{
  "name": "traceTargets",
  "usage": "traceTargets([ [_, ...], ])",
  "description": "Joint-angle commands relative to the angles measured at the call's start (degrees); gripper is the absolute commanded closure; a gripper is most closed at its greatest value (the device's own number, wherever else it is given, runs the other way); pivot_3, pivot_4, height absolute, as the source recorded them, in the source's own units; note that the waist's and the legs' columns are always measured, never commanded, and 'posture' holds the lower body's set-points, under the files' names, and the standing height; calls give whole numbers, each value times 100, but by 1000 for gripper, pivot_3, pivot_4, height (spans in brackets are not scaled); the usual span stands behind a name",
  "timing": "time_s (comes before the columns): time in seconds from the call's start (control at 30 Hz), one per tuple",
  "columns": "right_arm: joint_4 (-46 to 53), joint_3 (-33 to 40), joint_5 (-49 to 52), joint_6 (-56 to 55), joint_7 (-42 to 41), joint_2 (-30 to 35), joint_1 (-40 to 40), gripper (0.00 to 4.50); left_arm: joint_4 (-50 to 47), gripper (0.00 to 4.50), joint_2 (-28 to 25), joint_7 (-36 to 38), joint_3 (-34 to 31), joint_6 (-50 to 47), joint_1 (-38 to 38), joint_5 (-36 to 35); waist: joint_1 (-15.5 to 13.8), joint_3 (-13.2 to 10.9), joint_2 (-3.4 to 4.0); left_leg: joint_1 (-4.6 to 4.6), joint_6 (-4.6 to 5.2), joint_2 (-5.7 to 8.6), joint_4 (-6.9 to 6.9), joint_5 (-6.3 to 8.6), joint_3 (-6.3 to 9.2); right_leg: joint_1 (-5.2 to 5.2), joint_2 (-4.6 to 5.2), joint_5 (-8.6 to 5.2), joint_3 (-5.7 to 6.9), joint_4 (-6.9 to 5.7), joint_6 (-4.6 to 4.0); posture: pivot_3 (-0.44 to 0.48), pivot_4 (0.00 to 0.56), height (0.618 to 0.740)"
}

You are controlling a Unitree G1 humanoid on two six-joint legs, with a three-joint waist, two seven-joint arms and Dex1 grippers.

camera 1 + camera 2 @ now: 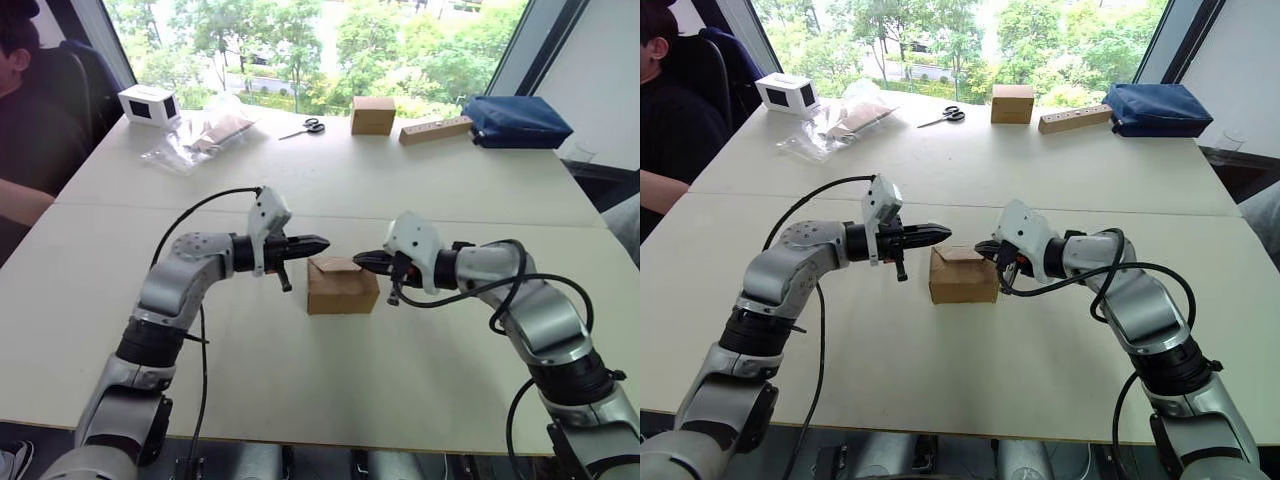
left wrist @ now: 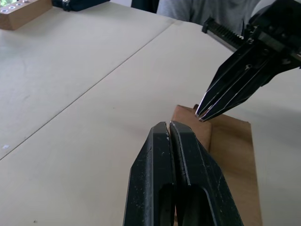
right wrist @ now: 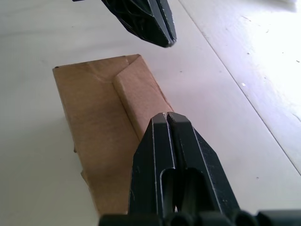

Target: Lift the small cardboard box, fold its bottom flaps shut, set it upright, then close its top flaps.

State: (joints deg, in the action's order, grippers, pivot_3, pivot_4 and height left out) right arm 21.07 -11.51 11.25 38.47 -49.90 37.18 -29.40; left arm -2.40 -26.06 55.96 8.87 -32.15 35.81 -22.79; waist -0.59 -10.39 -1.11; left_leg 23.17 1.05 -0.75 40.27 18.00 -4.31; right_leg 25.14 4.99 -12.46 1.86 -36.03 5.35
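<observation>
I see the small cardboard box standing on the table with its top flaps folded down. My left gripper hovers just above the box's left top edge, fingers pressed together and empty. My right gripper is at the box's right top edge, fingers likewise together.

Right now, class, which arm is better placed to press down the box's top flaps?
Probably the right. Its shut gripper sits over the box at the flaps; the left gripper, also shut, hangs just off the far corner.
</observation>
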Motion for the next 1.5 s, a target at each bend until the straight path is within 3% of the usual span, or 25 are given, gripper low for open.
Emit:
traceTargets([
  [0.03,120,-102,-78,-134,8,34,-61,4500,-289,4437,-44,71,212,91,-145,107,1,0,0,0,0,0,0,0,0,0,0,0,0,-1,0,0,150,740],
  [0.37,-13,-431,-406,-259,3,180,32,4500,-200,4437,-84,85,576,196,-300,455,-4,0,0,1,0,0,0,0,0,2,-1,0,0,-1,0,0,150,740],
  [0.73,-110,-463,-474,-305,-8,163,22,4500,-165,4437,13,-12,452,170,-358,418,-1,0,0,-1,0,-1,0,0,1,0,-1,0,0,-1,0,0,150,740],
  [0.83,-118,-224,-364,-355,52,117,-50,4500,-106,4437,281,-421,-100,15,-293,67,-2,0,0,-1,0,-1,0,0,1,0,0,0,0,-1,0,0,150,740],
  [0.97,30,733,441,-210,222,-278,-155,4500,-484,4437,489,-1002,-987,2,-396,-391,9,-1,-1,1,0,-5,0,0,2,2,0,0,0,-2,0,0,150,740],
  [1.03,115,1412,1043,-19,400,-562,-112,4500,-742,4437,336,-1293,-1191,-521,-358,-515,15,-1,-1,1,0,-10,-2,0,3,3,-2,0,0,-1,1,0,150,740],
  [1.13,255,2156,1701,303,704,-806,-25,4500,-670,4437,-242,-1139,-1498,-1759,-232,-1098,9,-1,1,-1,-5,-11,-5,-3,7,1,-2,0,3,-4,1,0,150,740],
  [1.3,636,2750,2354,783,965,-675,462,4500,-1119,4437,-906,-1014,-2071,-1978,-887,-1500,21,-1,2,-2,-6,-10,-16,-3,5,2,0,0,2,-1,0,0,150,740],
  [1.5,1131,3331,2785,1194,704,-4,2117,4500,-1841,4437,-1540,-926,-2354,-2131,-2000,-1680,-9,-1,1,-2,-6,-6,-15,-3,-1,0,6,-1,-2,4,-1,0,150,740],
])
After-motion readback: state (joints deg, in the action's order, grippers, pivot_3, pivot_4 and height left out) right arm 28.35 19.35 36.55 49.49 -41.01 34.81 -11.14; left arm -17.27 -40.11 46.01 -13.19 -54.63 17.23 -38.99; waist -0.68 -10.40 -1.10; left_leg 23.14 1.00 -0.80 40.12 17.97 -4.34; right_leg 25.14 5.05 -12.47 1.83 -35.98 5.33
